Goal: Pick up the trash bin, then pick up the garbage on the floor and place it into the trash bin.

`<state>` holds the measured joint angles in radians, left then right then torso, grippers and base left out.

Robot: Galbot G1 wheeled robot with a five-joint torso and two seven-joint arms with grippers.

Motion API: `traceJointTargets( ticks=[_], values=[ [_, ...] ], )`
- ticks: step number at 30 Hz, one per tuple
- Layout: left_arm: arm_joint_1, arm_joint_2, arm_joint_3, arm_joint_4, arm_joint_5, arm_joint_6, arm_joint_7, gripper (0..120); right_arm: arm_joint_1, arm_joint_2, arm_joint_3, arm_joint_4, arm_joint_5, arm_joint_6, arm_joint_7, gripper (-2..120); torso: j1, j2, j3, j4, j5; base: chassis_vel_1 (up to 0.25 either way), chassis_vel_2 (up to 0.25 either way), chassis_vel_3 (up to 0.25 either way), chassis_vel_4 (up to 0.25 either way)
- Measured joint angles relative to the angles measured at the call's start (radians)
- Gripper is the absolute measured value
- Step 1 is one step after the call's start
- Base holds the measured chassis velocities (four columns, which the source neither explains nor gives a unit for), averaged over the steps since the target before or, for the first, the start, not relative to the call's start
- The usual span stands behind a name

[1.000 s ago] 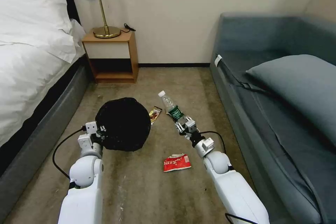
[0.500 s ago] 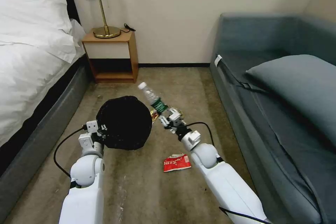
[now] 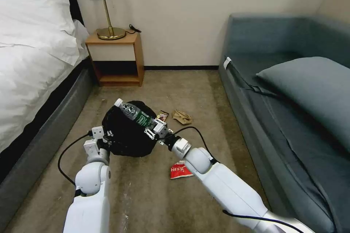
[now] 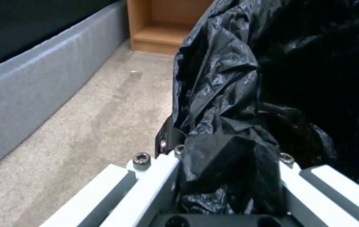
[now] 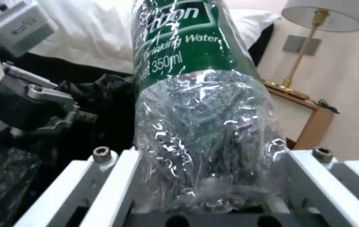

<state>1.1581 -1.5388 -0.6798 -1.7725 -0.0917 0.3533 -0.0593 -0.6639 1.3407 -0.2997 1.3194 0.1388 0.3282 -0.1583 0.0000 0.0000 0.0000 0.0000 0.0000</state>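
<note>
The trash bin (image 3: 125, 140), its rim covered by a black bag liner (image 4: 246, 94), hangs just off the carpet, with my left gripper (image 3: 106, 139) (image 4: 225, 157) shut on the left rim. My right gripper (image 3: 155, 131) (image 5: 213, 164) is shut on the base of the clear plastic bottle (image 3: 134, 112) (image 5: 196, 94) with the green label. The bottle lies tilted over the bin's opening, cap pointing to the far left. A gold-brown wrapper (image 3: 162, 115) and a tan paper wad (image 3: 182, 117) lie on the carpet right of the bin. A red-and-white packet (image 3: 178, 170) lies partly under my right forearm.
A bed (image 3: 32, 72) with a grey base runs along the left. A blue-grey sofa (image 3: 291, 109) with a cushion lines the right. A wooden nightstand (image 3: 118, 60) with a brass lamp (image 3: 109, 31) stands against the far wall. Carpet stretches between them.
My right arm has swung left with the bottle, from above the carpet right of the bin to over its opening, uncovering the tan paper wad. The left gripper has held the bin nearly still.
</note>
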Motion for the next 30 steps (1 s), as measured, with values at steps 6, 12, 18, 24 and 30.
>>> traceJointTargets(
  ticks=[6, 12, 18, 24, 30],
  values=[
    [0.004, 0.001, 0.003, -0.003, 0.005, -0.003, 0.001, 1, 0.026, 0.015, -0.028, -0.060, 0.012, 0.000, 0.015, 28, 0.000, 0.000, 0.000, 0.0000, 0.0000, 0.000, 0.000, 0.000, 0.000],
    [0.005, 0.001, 0.002, -0.006, 0.007, -0.003, 0.001, 1, 0.040, 0.019, -0.041, -0.109, 0.016, -0.001, 0.020, 28, 0.000, 0.000, 0.000, -0.0001, 0.0000, 0.000, 0.000, 0.000, 0.000],
    [0.002, 0.002, 0.006, -0.009, 0.007, -0.003, 0.001, 1, 0.036, 0.030, -0.040, -0.134, 0.017, 0.000, 0.021, 28, 0.000, 0.000, 0.000, 0.0000, 0.0001, 0.000, 0.000, 0.000, 0.000],
    [0.003, 0.003, 0.009, -0.009, 0.008, -0.003, 0.001, 1, 0.029, 0.031, -0.045, -0.135, 0.013, 0.000, 0.019, 28, 0.000, 0.000, 0.000, -0.0001, 0.0000, 0.000, 0.000, 0.000, 0.000],
    [0.003, 0.002, 0.011, -0.009, 0.010, -0.002, 0.000, 1, 0.026, 0.034, -0.045, -0.129, 0.010, -0.001, 0.019, 28, 0.000, 0.000, 0.000, -0.0001, 0.0000, 0.000, 0.000, 0.000, 0.000]
  ],
)
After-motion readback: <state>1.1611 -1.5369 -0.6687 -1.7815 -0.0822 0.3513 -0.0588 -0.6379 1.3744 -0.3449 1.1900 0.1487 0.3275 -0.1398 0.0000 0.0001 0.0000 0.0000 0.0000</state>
